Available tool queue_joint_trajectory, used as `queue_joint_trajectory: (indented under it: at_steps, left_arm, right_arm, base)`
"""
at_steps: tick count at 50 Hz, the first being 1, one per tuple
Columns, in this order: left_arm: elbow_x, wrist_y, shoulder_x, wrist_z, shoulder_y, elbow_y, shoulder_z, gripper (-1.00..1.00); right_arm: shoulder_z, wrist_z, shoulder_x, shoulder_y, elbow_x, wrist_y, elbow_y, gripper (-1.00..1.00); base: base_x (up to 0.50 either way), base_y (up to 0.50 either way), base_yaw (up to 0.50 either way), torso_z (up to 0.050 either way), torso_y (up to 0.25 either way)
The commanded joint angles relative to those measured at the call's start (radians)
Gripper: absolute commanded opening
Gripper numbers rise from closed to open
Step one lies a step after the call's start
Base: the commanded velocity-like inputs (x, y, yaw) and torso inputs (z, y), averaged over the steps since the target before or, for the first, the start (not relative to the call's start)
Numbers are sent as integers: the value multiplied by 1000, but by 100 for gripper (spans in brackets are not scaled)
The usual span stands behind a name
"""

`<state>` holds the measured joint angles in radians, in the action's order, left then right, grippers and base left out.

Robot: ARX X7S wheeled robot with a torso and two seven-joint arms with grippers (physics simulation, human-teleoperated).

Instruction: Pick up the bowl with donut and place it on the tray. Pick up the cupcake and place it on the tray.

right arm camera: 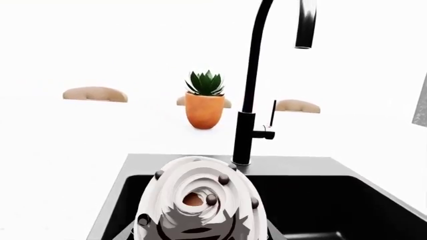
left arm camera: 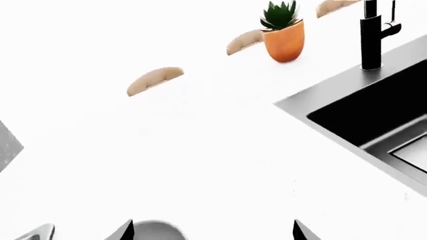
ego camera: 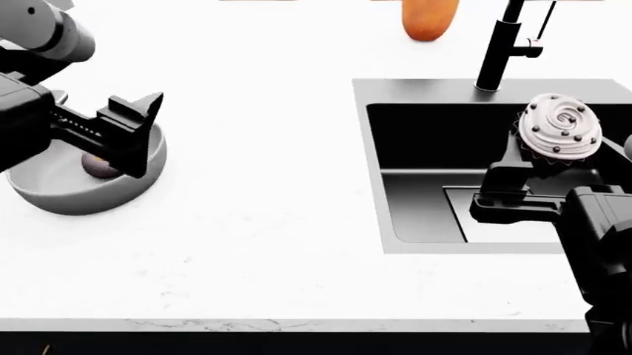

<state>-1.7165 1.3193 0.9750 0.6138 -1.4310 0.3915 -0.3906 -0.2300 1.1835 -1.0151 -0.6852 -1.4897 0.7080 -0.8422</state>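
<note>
Right tool (ego camera: 538, 166) clenched on cupcake (ego camera: 560, 131), held aloft over black sink (ego camera: 434, 133). Soft frosting, fragile: grip best kept on pleated wrapper. Left tool (ego camera: 138, 140) spread above bowl (ego camera: 89, 194) holding donut (ego camera: 97, 167), on table (ego camera: 266, 222). Bowl probably rigid, smooth, slippery.

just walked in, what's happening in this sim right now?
Two-arm pick and place. The right gripper holds the cupcake lifted over the black sink. The left gripper is at the bowl on the counter, donut inside, its open fingers still above the rim. The tray is out of view.
</note>
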Motion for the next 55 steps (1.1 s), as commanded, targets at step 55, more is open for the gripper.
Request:
queue_joint_trajectory:
  at_steps: [55]
  left_arm:
    - [362,91,-115,-321,-86,-313,-421,100]
  right_arm:
    - [-6,-57,23,33,75,-5,43,-100]
  base:
    - [0,0,0,0,0]
